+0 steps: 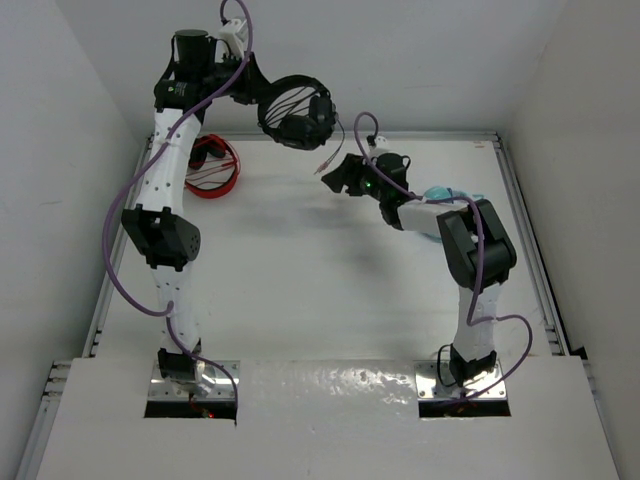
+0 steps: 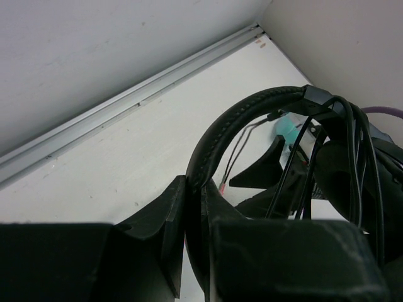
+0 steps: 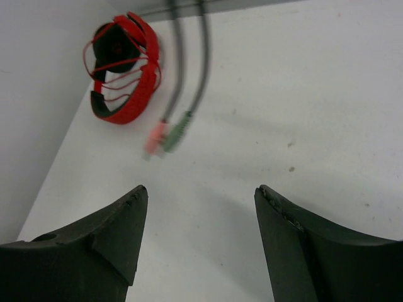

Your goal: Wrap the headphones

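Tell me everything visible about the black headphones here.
The black over-ear headphones hang in the air above the far edge of the white table, their stitched, padded headband clamped in the left hand. Thin dark cable winds in several loops around the band; its loose end dangles, ending in pink and green plugs. Nothing else touches them.

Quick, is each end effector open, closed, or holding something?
Left end effector: shut on the padded headband of the black over-ear headphones.
Right end effector: open, holding nothing.
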Robot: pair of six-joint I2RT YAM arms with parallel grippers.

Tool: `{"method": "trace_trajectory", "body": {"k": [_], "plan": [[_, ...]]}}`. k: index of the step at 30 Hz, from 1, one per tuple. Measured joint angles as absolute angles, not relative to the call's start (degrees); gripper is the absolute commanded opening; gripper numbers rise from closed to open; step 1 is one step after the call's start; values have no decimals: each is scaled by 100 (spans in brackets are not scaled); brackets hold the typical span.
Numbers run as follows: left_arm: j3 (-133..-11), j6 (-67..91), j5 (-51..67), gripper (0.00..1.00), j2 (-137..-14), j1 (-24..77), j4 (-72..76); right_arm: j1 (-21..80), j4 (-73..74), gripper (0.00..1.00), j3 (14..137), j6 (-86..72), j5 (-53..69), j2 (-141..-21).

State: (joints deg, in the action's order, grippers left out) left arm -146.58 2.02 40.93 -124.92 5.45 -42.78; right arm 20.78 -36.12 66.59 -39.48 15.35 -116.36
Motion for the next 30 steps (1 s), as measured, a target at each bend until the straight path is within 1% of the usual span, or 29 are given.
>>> {"method": "trace_trajectory", "body": {"k": [8,13,18,23,30], "plan": [[-14656,204,3970,0,-12492,545,-4219,2080,-3684,73,6934,-4016,1719,-11485],[-14656,204,3948,0,-12492,545,-4219,2128,-3476,74,7216,-4032,1319,-11491],[-14654,228,3953,0,-12492,545,-4209,2152,-3179,68,7758,-4027,744,-11692],[-14654,314,3957,0,-12492,545,-4132,2163,-3037,66,8388,-4075,567,-12164],[-14654,338,3837,0,-12492,545,-4123,2346,-2762,56,8519,-4178,467,-12438]]}}
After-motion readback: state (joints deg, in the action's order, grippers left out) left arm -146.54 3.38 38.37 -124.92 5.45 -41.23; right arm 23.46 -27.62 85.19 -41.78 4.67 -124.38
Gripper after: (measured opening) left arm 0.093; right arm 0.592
